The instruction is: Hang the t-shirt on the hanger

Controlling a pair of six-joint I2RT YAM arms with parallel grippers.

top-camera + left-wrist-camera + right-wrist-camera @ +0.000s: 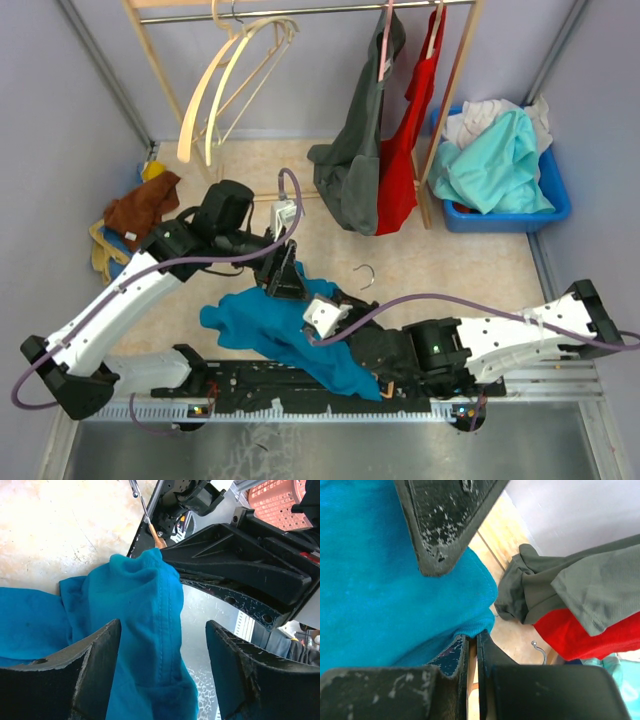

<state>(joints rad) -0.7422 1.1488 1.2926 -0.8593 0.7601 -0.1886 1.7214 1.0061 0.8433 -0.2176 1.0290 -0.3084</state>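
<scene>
Risk first: left gripper [163, 625] stood with jaws apart, straddling a raised fold of the t-shirt [265, 325], cloth against one finger, a gap beside the other, nothing clamped. Right gripper [472, 637] was pinched together on a thin orange strip, the hanger [156, 536] as far as I could tell. Most of the hanger was buried in cloth; only an orange tip and the silver hook [141, 501] showed. T-shirt hung bunched above the table [430, 255] between both arms, its lower part spilling over the black arm mounts [260, 385] at the near edge. What could go wrong, my guess: the left jaws might bite both layers of the fold, so the shirt would shut over the hanger end instead of opening for it, or a shallow bite might slip once the cloth got pulled. The thin hanger could swivel in the right pinch under drag. Cloth hanging over the near edge could snag on the mounts. Counts: one teal t-shirt, one orange hanger, two grippers. On the rail [300, 12] there were two cream hangers [198, 105], one pink hanger [386, 45], one grey garment [350, 170] and one red garment [400, 175]. One blue bin [555, 195] held one aqua garment [495, 165] plus white cloth [480, 118], number unclear; one brown cloth [145, 205] lay far left.
</scene>
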